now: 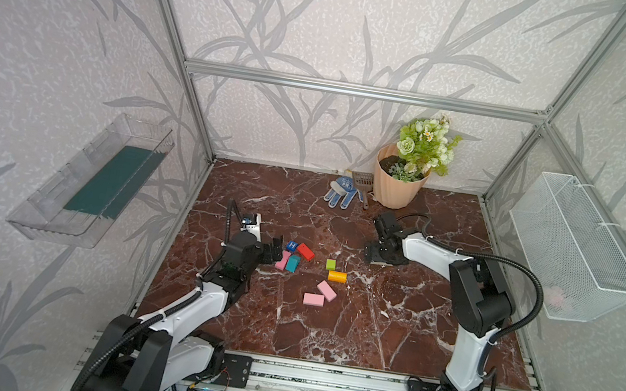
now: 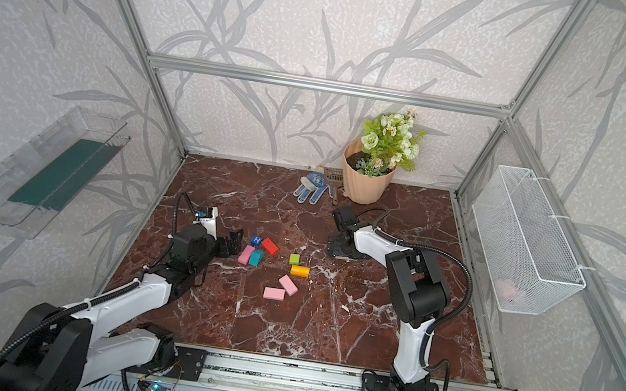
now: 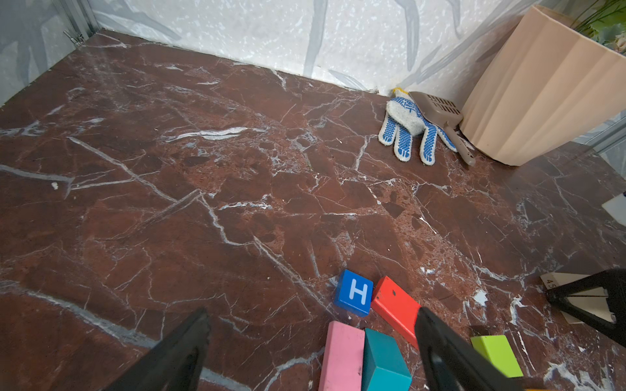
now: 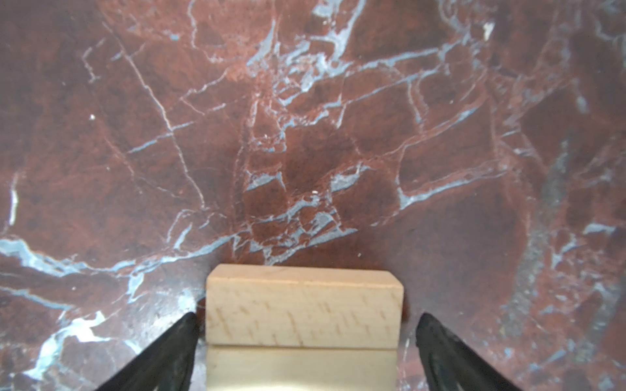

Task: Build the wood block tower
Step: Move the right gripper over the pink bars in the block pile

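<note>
**Q:** What lies on the table (image 1: 387, 334)?

**A:** Toward the left edge, a blue H cube (image 1: 292, 245) sits just beside a red block (image 1: 306, 252). On their front-edge side, a pink block (image 1: 283, 261) touches a teal block (image 1: 293, 263). Near the middle lie a lime green block (image 1: 330, 265), an orange block (image 1: 337, 276) and two more pink blocks (image 1: 327, 290).

**Q:** And the claws?

**A:** The left claw (image 3: 311, 315) is released and empty, jaws wide, raised near the pink and teal blocks. The right claw (image 4: 306, 316), right of the middle, is released. Its jaws straddle a tan block (image 4: 305, 291) with a gap on either side. A second tan block (image 4: 301, 369) touches the first; whether they are stacked cannot be told.
</note>
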You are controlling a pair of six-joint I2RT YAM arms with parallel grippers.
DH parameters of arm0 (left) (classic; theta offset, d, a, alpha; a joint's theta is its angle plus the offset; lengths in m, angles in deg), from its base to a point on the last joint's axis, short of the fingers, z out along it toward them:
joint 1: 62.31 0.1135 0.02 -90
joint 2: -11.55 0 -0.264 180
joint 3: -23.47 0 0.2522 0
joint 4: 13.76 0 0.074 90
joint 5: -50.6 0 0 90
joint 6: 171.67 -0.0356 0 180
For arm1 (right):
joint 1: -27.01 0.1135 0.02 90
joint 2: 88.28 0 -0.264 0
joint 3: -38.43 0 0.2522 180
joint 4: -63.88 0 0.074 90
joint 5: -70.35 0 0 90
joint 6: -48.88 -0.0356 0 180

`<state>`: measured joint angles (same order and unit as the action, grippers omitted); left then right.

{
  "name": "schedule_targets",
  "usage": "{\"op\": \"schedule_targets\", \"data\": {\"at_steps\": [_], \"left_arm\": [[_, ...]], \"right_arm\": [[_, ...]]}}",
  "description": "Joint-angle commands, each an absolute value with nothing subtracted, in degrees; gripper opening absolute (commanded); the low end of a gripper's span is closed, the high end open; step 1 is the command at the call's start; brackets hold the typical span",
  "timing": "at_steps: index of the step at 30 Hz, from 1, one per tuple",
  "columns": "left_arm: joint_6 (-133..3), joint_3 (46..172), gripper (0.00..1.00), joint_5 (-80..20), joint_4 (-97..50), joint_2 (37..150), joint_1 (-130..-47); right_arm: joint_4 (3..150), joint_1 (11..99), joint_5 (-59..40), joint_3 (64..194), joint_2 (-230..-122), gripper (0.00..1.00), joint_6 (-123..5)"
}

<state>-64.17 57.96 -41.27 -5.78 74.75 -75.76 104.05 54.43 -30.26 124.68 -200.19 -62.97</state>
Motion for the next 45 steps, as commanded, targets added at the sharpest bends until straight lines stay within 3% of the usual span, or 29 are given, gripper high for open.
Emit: {"op": "schedule_targets", "data": {"at_steps": [1,10,20,27,33,39,45], "left_arm": [[-65.3,58.2,0.95,-42.0,-4.6,74.5,-75.9],[-65.3,58.1,0.95,-42.1,-4.7,74.5,-75.9],[-65.2,58.1,0.95,-42.2,-4.6,74.5,-76.1],[-65.4,58.5,0.94,-42.1,-4.5,75.3,-76.3],[-65.6,57.7,0.93,-42.3,-4.2,74.0,-76.4],[-65.6,57.7,0.93,-42.5,-4.1,74.0,-76.5],[-65.6,57.7,0.93,-42.7,-4.1,74.1,-76.5]], "right_arm": [[108.7,54.4,-31.3,124.7,-196.8,0.99,-61.0],[107.1,58.8,-29.6,118.6,-183.9,0.99,-61.0],[99.6,77.7,-22.4,114.7,-179.4,0.99,-50.4],[93.6,85.1,-14.1,109.2,-177.8,0.95,-44.0],[91.3,89.6,-12.9,109.8,-180.5,0.88,-42.2],[99.1,87.2,-24.0,117.1,-187.9,0.77,-46.8],[102.4,86.0,-26.0,120.1,-193.5,0.74,-49.1]]}}
